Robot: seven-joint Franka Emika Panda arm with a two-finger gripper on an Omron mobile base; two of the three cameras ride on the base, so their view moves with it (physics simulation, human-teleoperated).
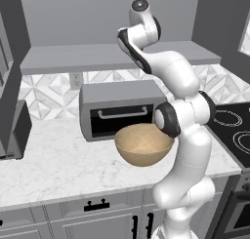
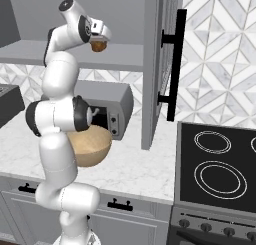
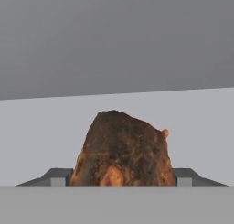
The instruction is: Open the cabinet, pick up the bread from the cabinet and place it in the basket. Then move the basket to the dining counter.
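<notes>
Directly below the bread: toaster oven, basket.

The bread, a rough golden-brown lump, sits upright on the plain grey shelf of the cabinet, whose door stands open. The basket, a tan speckled round bowl, rests upright on the table near its front edge.

Rough, crusty brown bread on a matt grey cabinet shelf; a speckled tan basket sits on a smooth, veined marble tabletop.
</notes>
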